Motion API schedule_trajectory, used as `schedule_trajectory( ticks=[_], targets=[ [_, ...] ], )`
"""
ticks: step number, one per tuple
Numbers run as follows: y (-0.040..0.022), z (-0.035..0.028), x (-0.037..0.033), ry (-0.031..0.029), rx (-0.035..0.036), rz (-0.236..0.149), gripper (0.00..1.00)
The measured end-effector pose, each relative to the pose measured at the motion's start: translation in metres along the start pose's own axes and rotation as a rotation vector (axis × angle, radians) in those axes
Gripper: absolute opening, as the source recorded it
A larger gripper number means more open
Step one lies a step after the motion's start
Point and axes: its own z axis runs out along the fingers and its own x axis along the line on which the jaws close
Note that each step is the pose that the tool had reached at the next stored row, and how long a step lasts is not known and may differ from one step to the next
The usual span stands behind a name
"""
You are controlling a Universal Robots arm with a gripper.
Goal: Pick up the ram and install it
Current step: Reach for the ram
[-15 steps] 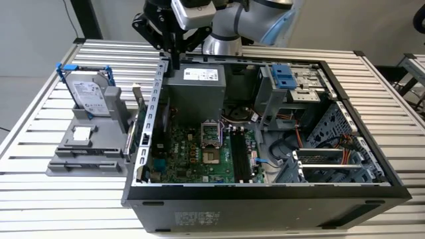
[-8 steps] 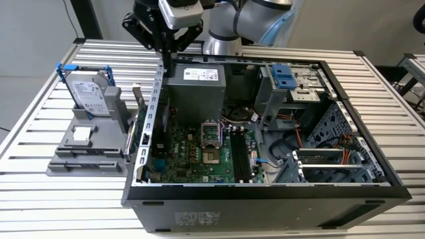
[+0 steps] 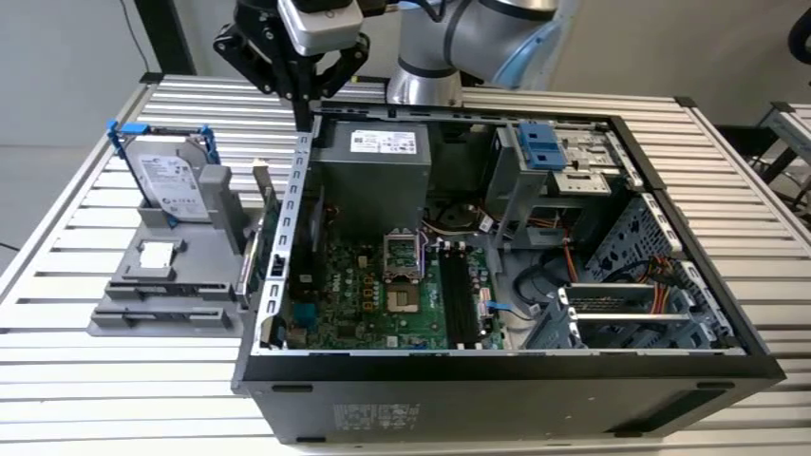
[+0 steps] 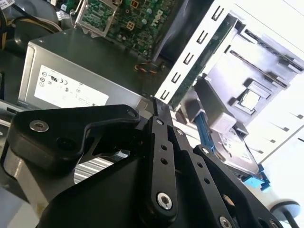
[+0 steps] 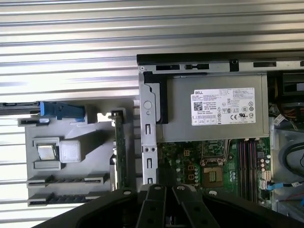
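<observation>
Empty gripper (image 3: 304, 121) pinched closed over PC case wall (image 3: 294, 190). Upright ram (image 3: 262, 214) in grey holder (image 3: 165, 294), 7 o'clock from gripper, exterior view.

Exterior view: high, set back, angled down onto open case (image 3: 507, 404) and grey stand (image 3: 165, 294) on slatted table (image 3: 102, 399). First wrist view: straight down from well above case edge. Second wrist view: close, slanting past gripper (image 4: 151, 107). Shared across all three: power supply (image 5: 213, 107), stand.
</observation>
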Motion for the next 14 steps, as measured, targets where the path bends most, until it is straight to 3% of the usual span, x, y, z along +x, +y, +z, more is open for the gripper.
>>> schedule_trajectory(
  ticks=[14],
  targets=[
    [-0.0019, -0.0007, 0.0292, 0.0001, 0.0000, -0.001, 0.00]
  ],
)
